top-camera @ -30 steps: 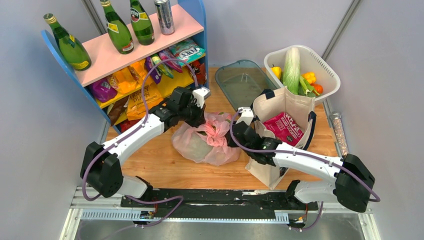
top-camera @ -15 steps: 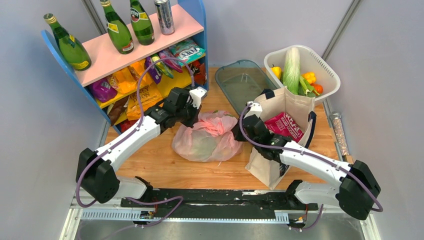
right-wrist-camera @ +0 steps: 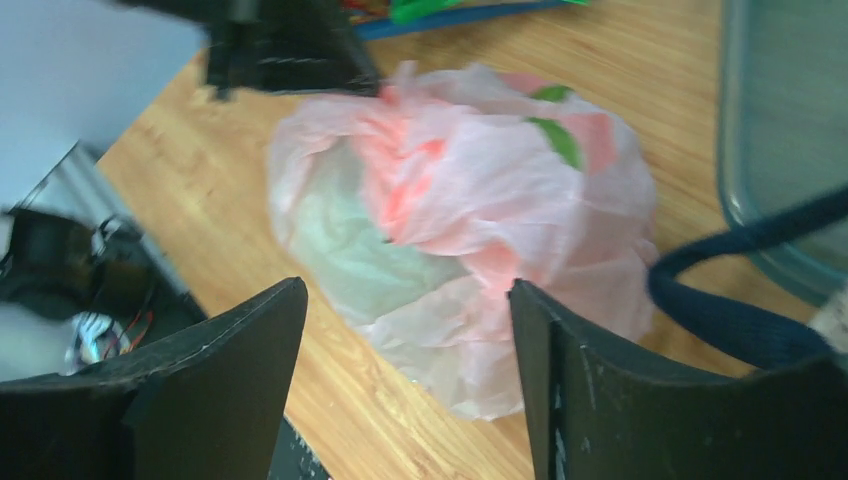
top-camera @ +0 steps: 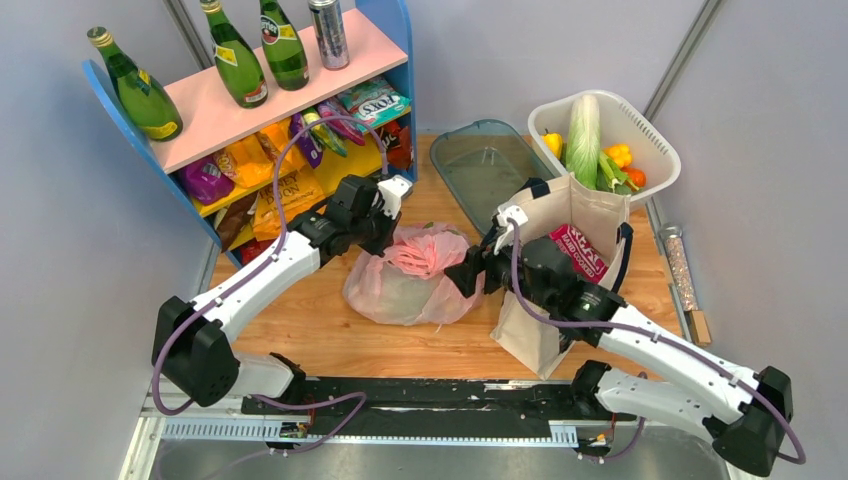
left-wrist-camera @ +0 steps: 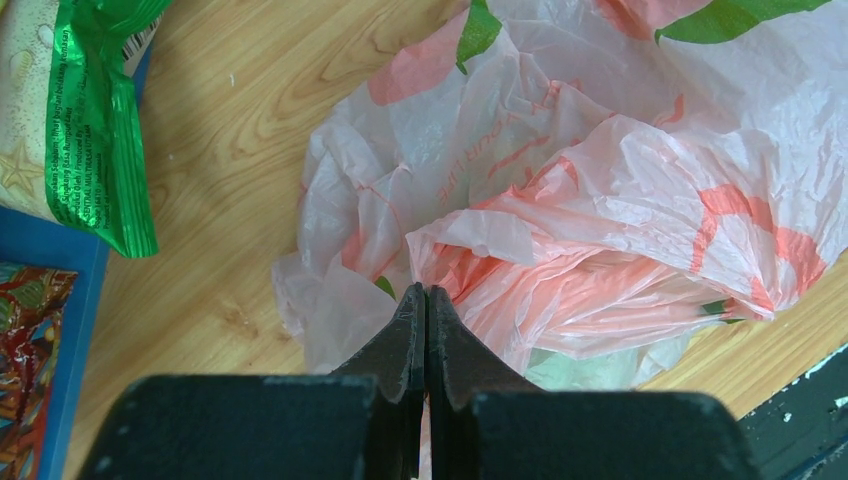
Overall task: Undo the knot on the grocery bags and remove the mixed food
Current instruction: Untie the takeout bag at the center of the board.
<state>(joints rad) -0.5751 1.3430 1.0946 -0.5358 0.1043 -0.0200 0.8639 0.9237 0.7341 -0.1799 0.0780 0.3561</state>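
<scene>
The left gripper (left-wrist-camera: 425, 295) is closed, its tips pressed together at the far-left edge of the pink bag (left-wrist-camera: 600, 200). It seems to pinch a thin fold of the plastic, though the film is too crumpled to be sure. The right gripper (right-wrist-camera: 407, 288) stands wide open and empty just right of the pink bag, one finger to each side of it in the wrist view.

The pink bag (top-camera: 410, 290) lies on the worktop (top-camera: 300, 320), its knot (top-camera: 425, 250) a loose bunch on top, with something pale green showing through the film. Right of the pink bag stands the canvas tote (top-camera: 525, 320), a magenta packet (top-camera: 578, 250) in its mouth.
</scene>
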